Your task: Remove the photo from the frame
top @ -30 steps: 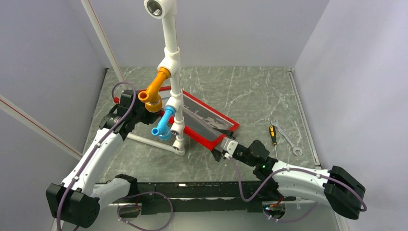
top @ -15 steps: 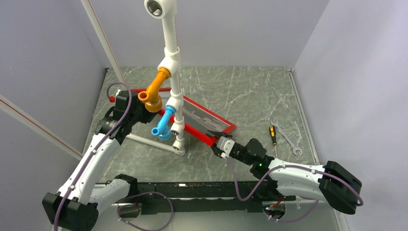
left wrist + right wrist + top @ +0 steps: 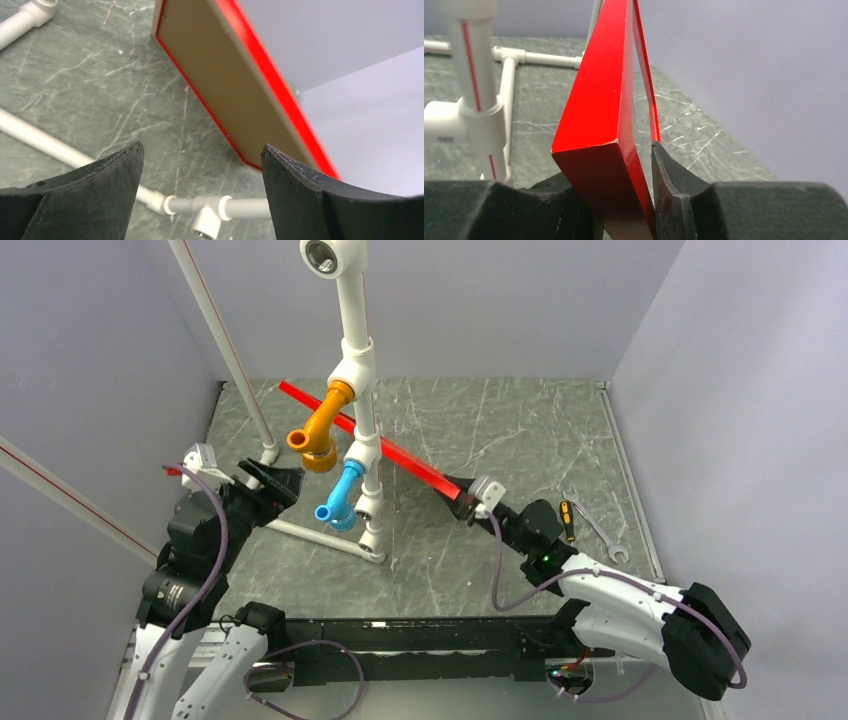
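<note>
The red frame [image 3: 370, 440] stands tilted up on edge, running from the back left down to my right gripper [image 3: 468, 496]. That gripper is shut on its near corner; the right wrist view shows the thick red frame [image 3: 599, 100] pinched between the black pads [image 3: 674, 185]. My left gripper [image 3: 280, 480] is open and holds nothing, left of the pipe stand. Past its spread fingers [image 3: 100, 190], the left wrist view shows the frame's brown back [image 3: 225, 85] with its red rim. The photo is hidden.
A white pipe stand [image 3: 360, 350] with an orange elbow [image 3: 318, 435] and a blue elbow [image 3: 340, 498] rises in front of the frame; its base pipes [image 3: 50, 147] lie on the marble table. A screwdriver [image 3: 567, 520] and a wrench [image 3: 600, 530] lie at the right. Walls enclose three sides.
The right gripper closed on the frame's near corner and tipped it further up onto edge. The left gripper let go, opened wide and drew back to the left.
</note>
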Motion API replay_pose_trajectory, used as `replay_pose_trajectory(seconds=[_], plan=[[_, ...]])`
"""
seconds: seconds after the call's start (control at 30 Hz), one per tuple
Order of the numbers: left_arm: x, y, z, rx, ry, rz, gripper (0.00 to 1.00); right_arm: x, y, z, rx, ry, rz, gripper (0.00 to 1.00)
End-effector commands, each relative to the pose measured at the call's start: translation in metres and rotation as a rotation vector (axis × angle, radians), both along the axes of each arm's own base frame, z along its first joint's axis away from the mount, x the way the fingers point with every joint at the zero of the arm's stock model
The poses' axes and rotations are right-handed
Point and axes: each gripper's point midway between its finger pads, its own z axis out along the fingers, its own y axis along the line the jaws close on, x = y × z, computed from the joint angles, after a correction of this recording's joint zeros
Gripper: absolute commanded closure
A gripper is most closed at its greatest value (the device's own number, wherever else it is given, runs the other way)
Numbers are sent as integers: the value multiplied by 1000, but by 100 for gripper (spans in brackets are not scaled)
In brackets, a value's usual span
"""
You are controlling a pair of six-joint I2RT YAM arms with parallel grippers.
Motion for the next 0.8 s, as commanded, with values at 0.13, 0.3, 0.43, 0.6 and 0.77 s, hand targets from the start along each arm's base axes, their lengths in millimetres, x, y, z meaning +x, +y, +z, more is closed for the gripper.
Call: replay_pose_trajectory(seconds=[0.13, 0.3, 0.43, 0.6, 0.77], plan=[[-33, 10, -44, 220, 65, -89, 12, 14, -3, -15, 71, 310, 98, 90], [-38, 12, -47, 254, 50, -106, 12, 23, -9, -2, 165, 438, 153, 100], [-35, 13, -50, 293, 67, -115, 12, 32, -11, -4, 149, 546, 191, 100], [-27, 10, -51, 299, 69, -123, 12, 37, -15, -6, 148, 687, 312, 100], [-17, 2, -53, 292, 66, -149, 12, 42, -22, -4, 164, 756, 383, 100]])
